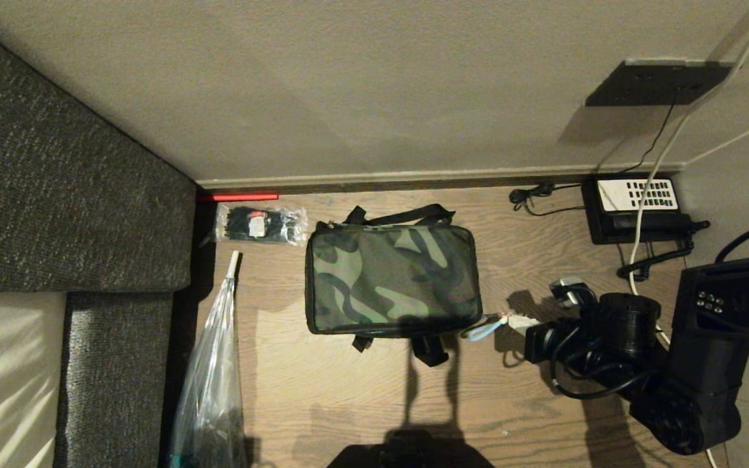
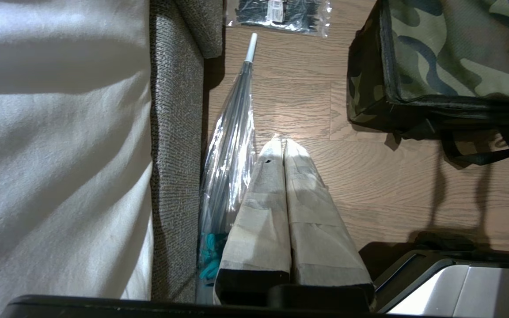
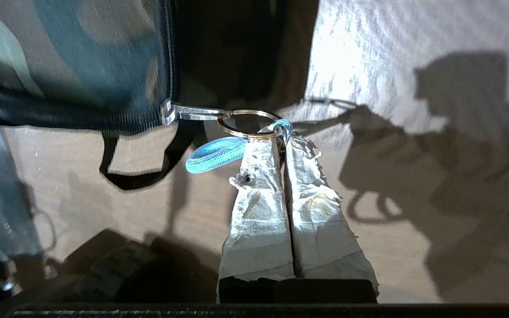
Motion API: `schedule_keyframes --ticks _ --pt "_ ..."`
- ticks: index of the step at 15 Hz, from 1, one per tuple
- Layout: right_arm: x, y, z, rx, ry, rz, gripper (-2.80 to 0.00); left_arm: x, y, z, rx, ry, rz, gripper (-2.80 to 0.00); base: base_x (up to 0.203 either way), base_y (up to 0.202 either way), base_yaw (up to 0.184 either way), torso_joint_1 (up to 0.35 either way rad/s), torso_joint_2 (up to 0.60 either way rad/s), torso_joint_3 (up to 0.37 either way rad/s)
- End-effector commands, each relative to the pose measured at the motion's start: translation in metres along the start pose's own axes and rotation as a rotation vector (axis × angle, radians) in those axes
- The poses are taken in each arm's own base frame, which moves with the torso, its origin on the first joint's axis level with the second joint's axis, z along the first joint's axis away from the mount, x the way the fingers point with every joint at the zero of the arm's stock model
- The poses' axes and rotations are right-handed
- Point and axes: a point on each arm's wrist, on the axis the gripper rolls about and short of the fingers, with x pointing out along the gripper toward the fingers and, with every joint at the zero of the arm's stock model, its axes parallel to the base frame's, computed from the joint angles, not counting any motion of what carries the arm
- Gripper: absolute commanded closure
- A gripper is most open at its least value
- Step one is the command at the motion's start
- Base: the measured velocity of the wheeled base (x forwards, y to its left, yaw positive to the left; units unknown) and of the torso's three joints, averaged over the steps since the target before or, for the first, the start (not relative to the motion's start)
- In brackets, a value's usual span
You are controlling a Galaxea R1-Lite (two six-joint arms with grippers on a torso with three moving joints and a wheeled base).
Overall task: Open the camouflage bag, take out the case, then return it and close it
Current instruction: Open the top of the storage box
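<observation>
1. The camouflage bag [image 1: 393, 279] lies zipped shut on the wooden floor [image 1: 348, 390], a packet of cable ties [image 1: 261, 224] just beside its far left corner.
2. At the bag's near right corner, the right gripper [image 3: 284, 139] is pinched closed on the light blue zipper clip [image 3: 216, 154].
3. The left gripper [image 2: 283, 145], fingers pressed together and empty, hangs near the bag's left end, beside a clear plastic umbrella [image 2: 232, 132].
4. A black telephone [image 1: 638, 208] sits well right of the bag.

A: Upper left of the head view? B: Clear packet of black cable ties [image 1: 261, 225] beside a red strip [image 1: 238, 196] at the skirting. A: Lower left? B: Folded clear umbrella [image 1: 213, 377] along the grey sofa [image 1: 69, 201]. A: Upper right? B: Black telephone [image 1: 638, 209], white keypad.
</observation>
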Motion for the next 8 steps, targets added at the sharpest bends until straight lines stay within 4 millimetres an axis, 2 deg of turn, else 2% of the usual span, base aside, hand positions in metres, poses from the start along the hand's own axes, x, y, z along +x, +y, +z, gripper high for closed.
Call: schedule_keyframes --ticks 1,8 --pt "0.001 0.000 0.009 -0.029 -0.042 0.003 0.00 0.000 0.000 -0.001 -0.001 0.001 0.001 0.00 0.000 0.000 0.000 0.000 0.00 0.000" --pt "0.010 0.002 0.021 -0.068 -0.096 0.094 0.00 0.000 0.000 -0.001 -0.001 0.001 0.001 0.00 0.000 0.000 0.000 0.000 0.00 0.000"
